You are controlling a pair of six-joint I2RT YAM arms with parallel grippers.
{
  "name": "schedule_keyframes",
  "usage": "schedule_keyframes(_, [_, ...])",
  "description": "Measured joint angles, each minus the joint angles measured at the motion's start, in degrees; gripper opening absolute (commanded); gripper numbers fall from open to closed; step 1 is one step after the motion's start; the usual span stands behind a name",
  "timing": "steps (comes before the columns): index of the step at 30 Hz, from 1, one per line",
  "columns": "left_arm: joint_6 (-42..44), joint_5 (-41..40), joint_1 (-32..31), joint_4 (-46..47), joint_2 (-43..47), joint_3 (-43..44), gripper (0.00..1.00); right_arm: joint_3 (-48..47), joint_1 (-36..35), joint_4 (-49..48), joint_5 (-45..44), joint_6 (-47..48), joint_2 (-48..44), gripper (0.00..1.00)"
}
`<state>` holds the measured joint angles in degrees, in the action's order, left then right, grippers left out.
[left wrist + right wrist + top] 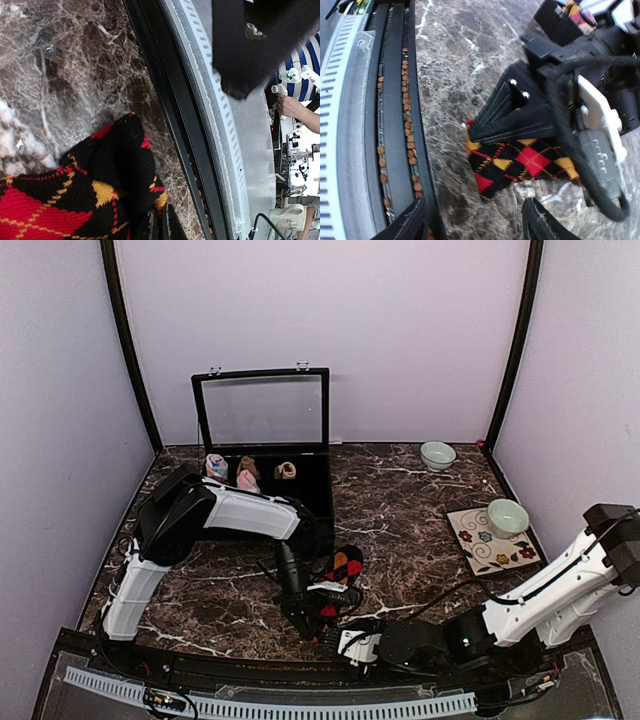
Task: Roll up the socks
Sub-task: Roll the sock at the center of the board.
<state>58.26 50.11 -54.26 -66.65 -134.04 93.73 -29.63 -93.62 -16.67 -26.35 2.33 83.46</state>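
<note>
From above, a black case (318, 490) stands at the back of the dark marbled table (420, 500) with its clear lid raised. In its left part sit several small sock rolls (247, 478) in pink, white and tan, and the right part looks dark. A pale bowl (437, 454) stands on the table to the right of the case, its inside showing nothing. A second bowl (507, 517) sits on a flowered tile (480, 545) nearer the right wall. The argyle sock (347, 564), black with red and orange diamonds, lies bunched near the front edge of the table. The left gripper (305, 625) points down onto it, and the right gripper (335, 638) lies low just beside it. In the left wrist view, the argyle sock (75, 200) spreads across the lower left on the table. The left gripper (160, 226) meets its hem, jaws pressed together and apparently pinching the knit, though the frame's bottom edge cuts off most of the grip. In the right wrist view, the right gripper (475, 202) hangs with jaws spread wide and nothing between them, just short of the argyle sock (520, 165). The sock lies flat under the black wedge of the left gripper (470, 131). A black channel (390, 125) along the table's edge holds a line of small brown pellets (408, 107).
</note>
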Motion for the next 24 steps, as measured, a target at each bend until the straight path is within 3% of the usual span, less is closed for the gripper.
schedule_keyframes(3, [-0.92, -0.02, 0.0, 0.0, 0.0, 0.04, 0.01, -2.6, 0.02, -1.84, 2.05, 3.45, 4.44, 0.41])
schedule_keyframes(13, [-4.2, -0.2, 0.0, 0.59, 0.0, -0.02, 0.02, -5.29, 3.63, -6.73, 7.02, 10.4, 13.27, 0.39])
schedule_keyframes(24, [-5.22, -0.48, 0.0, 1.22, 0.39, -0.46, 0.02, -5.53, 7.48, -10.84, 10.16, 12.57, 16.87, 0.3])
